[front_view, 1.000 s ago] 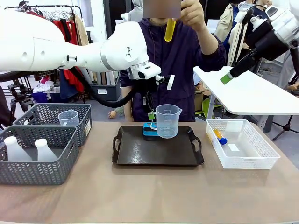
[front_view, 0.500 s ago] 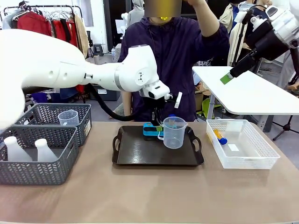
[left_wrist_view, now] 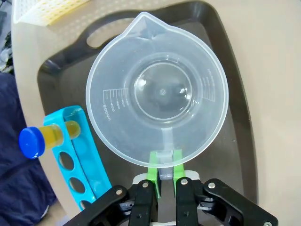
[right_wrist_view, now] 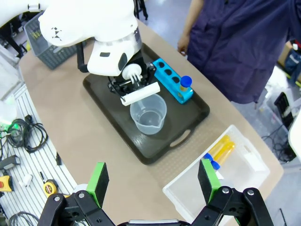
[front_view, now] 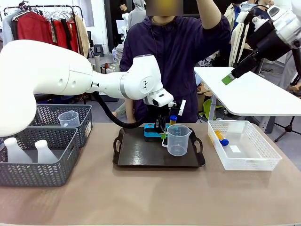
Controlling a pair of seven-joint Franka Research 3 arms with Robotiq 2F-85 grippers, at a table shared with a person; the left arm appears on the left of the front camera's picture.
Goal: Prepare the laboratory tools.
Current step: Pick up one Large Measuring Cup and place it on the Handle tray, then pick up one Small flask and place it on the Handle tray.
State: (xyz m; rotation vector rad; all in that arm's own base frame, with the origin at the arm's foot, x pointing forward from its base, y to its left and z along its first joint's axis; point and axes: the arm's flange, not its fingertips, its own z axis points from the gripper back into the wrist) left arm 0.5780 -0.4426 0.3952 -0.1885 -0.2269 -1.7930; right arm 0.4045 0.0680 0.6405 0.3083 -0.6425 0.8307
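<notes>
Pinching: left gripper (left_wrist_view: 162,175) closed tight on the handle of the clear beaker (left_wrist_view: 157,94) | place: beaker upright at frame centre over the dark tray (front_view: 136,153), spout pointing away from the fingers, blue rack (left_wrist_view: 91,162) just beside | right gripper (right_wrist_view: 153,181) wide open, empty, well apart.

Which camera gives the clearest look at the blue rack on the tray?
The right wrist view: the blue rack lies whole and unobstructed from above. The left wrist view has the gripper covering part of it; the front view shows a sliver behind the left gripper.
</notes>
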